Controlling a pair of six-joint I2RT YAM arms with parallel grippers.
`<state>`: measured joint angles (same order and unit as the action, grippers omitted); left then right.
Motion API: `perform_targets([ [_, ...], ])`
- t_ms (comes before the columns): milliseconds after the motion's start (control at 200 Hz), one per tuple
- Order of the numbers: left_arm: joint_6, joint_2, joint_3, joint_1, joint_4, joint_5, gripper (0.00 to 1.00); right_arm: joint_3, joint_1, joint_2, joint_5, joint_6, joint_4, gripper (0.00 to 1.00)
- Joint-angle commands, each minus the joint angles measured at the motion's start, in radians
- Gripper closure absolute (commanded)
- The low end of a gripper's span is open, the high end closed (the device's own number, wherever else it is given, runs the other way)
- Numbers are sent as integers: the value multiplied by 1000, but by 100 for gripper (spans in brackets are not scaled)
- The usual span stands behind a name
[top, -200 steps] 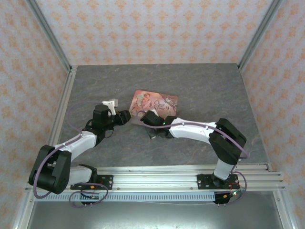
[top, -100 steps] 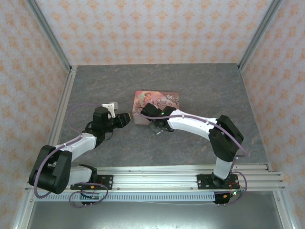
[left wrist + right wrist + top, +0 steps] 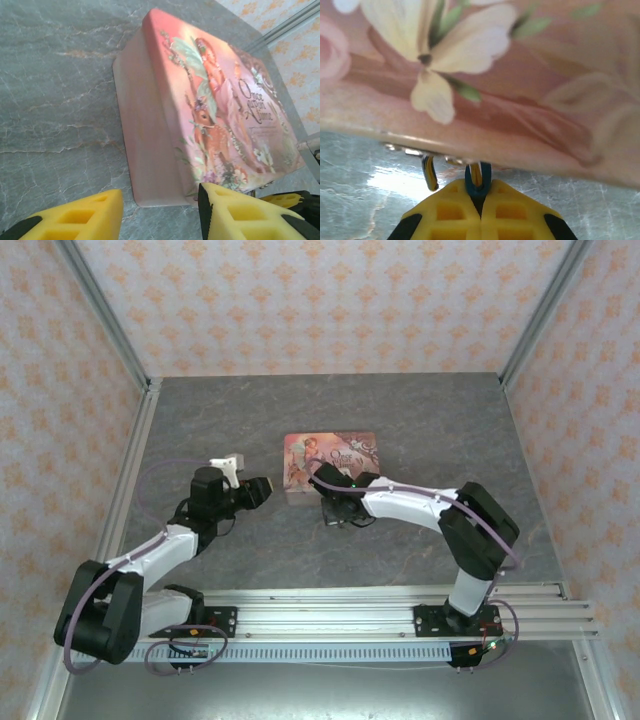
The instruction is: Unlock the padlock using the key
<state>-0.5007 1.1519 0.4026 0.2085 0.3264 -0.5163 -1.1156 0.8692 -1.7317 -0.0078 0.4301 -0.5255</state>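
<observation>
A pink illustrated tin (image 3: 332, 455) lies flat on the table. My right gripper (image 3: 335, 508) is low against the tin's front side (image 3: 520, 115). Its yellow fingers (image 3: 445, 212) are shut on a small blue-teal padlock (image 3: 478, 181) right under the tin's bottom edge. Beside it, a thin dark curved metal piece (image 3: 429, 173) hangs below that edge. My left gripper (image 3: 265, 487) sits just left of the tin, open. The tin's near corner (image 3: 150, 190) lies beyond its fingertips (image 3: 75, 215), and nothing is between them. The key is hidden.
A grey marbled tabletop (image 3: 420, 410) is enclosed by patterned walls with metal corner posts (image 3: 105, 315). The arms' mounting rail (image 3: 330, 620) runs along the near edge. A purple cable (image 3: 150, 475) loops beside my left arm.
My right gripper has slid rightwards along the tin's front edge. The tin has turned square and shifted slightly right. My left gripper has barely moved.
</observation>
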Motion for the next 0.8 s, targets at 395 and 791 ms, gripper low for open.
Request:
perform_targets([
  [395,-1,-126,10,6,-124,42,55,86,-78,125,44,316,95,100],
  [791,0,-170,4,7,-156,30,55,-30,-64,19,203,621,-100,100],
])
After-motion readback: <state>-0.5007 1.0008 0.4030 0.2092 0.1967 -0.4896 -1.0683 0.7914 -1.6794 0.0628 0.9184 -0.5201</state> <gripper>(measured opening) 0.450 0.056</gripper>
